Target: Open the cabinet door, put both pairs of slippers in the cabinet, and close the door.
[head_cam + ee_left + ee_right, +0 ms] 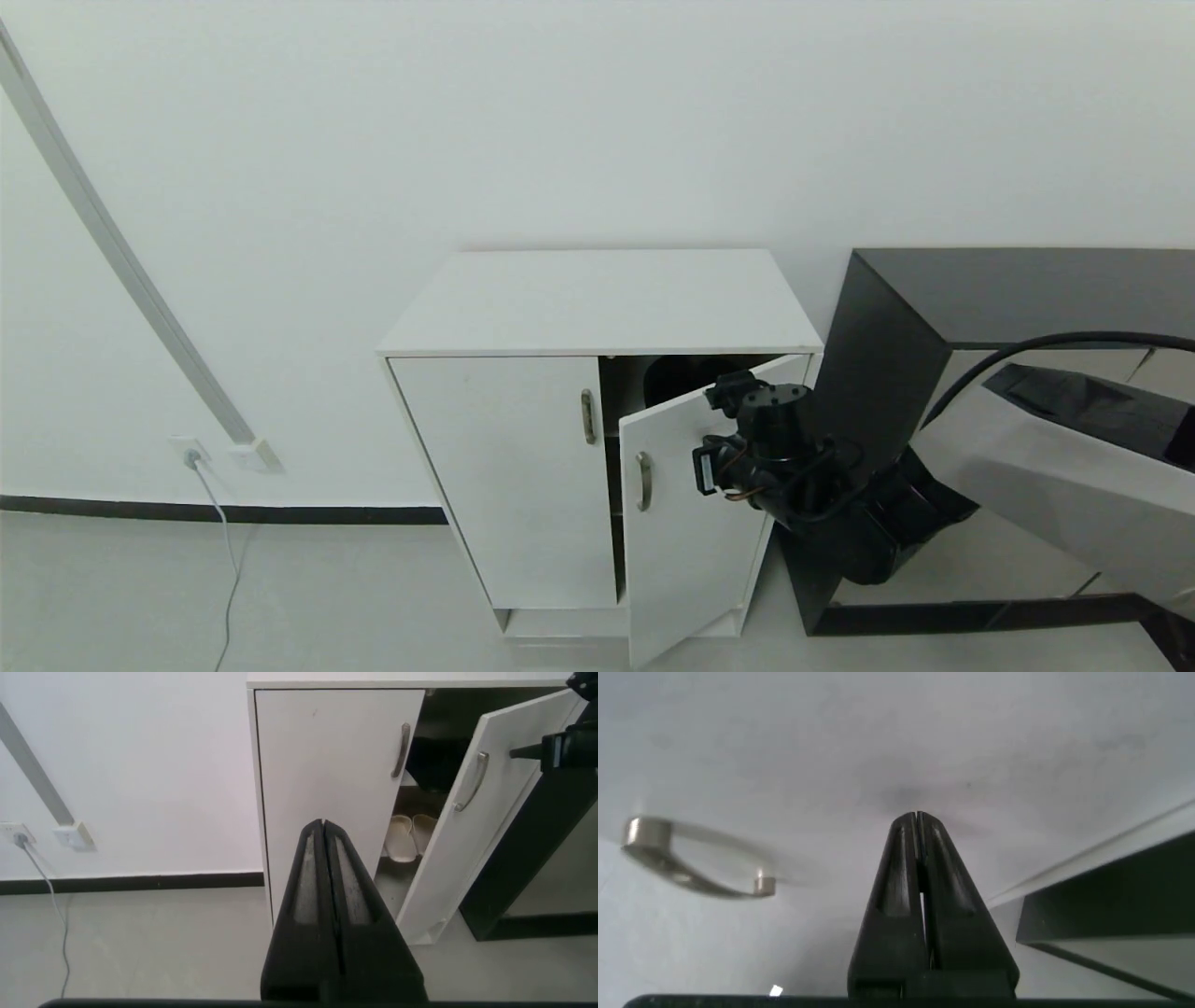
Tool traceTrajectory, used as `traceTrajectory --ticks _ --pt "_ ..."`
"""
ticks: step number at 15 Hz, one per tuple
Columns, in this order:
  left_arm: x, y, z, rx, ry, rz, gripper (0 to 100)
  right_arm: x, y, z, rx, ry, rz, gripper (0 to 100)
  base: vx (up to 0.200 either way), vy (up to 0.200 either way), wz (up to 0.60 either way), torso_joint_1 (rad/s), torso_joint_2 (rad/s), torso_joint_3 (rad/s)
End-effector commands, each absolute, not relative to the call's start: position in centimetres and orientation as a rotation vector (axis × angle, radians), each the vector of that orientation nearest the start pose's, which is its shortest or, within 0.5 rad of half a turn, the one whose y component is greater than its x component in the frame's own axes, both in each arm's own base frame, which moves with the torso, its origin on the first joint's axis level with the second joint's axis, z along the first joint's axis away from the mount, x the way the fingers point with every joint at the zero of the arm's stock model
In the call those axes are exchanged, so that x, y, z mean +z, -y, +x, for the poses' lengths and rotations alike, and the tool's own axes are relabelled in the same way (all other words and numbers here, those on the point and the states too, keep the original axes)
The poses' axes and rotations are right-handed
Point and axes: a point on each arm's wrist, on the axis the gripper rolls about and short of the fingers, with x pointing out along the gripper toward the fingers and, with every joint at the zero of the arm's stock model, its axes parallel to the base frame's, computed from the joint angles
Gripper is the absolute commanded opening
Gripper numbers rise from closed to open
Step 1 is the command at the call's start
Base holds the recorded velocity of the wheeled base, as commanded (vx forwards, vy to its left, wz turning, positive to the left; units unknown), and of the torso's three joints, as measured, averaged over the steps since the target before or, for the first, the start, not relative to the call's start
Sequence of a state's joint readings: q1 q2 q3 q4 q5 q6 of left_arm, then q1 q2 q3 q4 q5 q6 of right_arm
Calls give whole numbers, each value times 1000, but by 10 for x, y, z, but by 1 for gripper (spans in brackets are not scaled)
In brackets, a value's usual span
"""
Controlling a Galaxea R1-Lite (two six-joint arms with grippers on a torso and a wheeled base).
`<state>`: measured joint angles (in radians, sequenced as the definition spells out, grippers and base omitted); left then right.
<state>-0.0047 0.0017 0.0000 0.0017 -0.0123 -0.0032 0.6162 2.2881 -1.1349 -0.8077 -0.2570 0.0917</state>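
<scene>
The right claw (918, 821) has its two fingers pressed together and holds nothing; its tip is right against the white outer face of the cabinet's right door (681, 551), though I cannot tell if it really touches. The metal handle (691, 863) of this door is near the claw, a little to the side. The right door stands partly open, swung outward from the cabinet (597, 299), and the right arm is close beside its upper part. The left claw (322, 826) is also fully closed and holds nothing; it hangs in front of the cabinet, well apart from it, and points toward the shut left door (504, 467). Through the gap between the two doors, one pair of pale slippers (411, 835) is seen inside the cabinet, lying side by side on a lower shelf. In the upper compartment there is a dark shape (681, 373) which I cannot identify. The cabinet stands on the floor against a white wall, with a black piece of furniture (887, 355) just beside it on the right.
</scene>
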Motion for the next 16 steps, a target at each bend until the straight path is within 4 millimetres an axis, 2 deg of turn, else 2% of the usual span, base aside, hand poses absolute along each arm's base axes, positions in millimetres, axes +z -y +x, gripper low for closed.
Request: traceTrajectory --ticks 1,9,16 --pt "75 0 -23 -17 -3 -3 0 52 -247 368 328 -333 -56 0 0 0 0 0 0 0" --pt "75 0 -23 -17 -3 -3 0 42 -249 396 298 -300 -36 0 0 0 0 0 0 0" --pt "75 0 -23 -17 -3 -3 0 48 -243 413 272 -265 -18 0 0 0 0 0 0 0"
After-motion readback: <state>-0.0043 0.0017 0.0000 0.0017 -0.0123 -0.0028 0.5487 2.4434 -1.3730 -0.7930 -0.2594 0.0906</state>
